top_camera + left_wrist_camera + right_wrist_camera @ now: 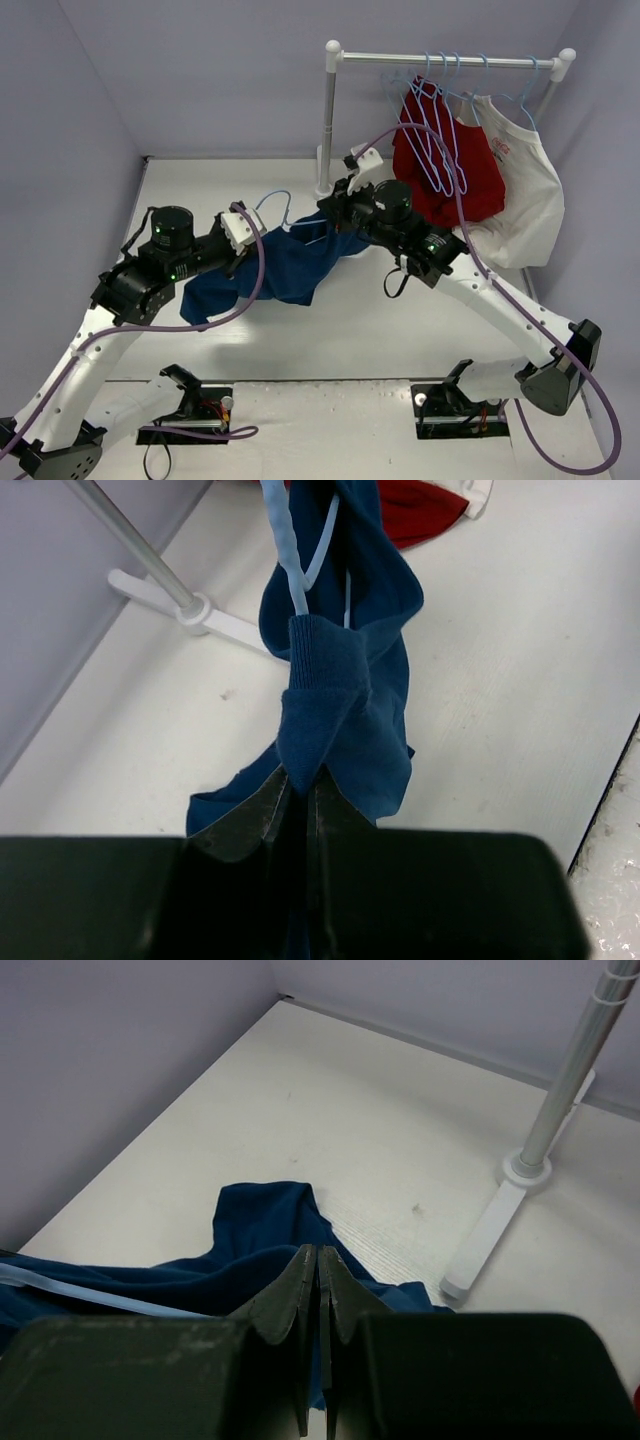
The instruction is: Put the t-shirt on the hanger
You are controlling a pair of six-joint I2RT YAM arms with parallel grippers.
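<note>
Over the table point(350, 335) the t-shirt point(290, 268) sags between both arms, with the hanger point(285, 550) threaded partway inside. The left gripper point(300, 780) is pinched tight on a ribbed edge, the right gripper point(318, 1260) on the far cloth; next, I reckon, the fabric wants easing over the wire's shoulders

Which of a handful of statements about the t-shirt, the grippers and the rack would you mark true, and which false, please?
1. The left gripper is shut on the t-shirt. True.
2. The right gripper is open. False: it is shut on the t-shirt too.
3. A red shirt hangs from the rack. True.
4. The t-shirt hangs from the rack. False: it spans between the two grippers, away from the rack.
</note>
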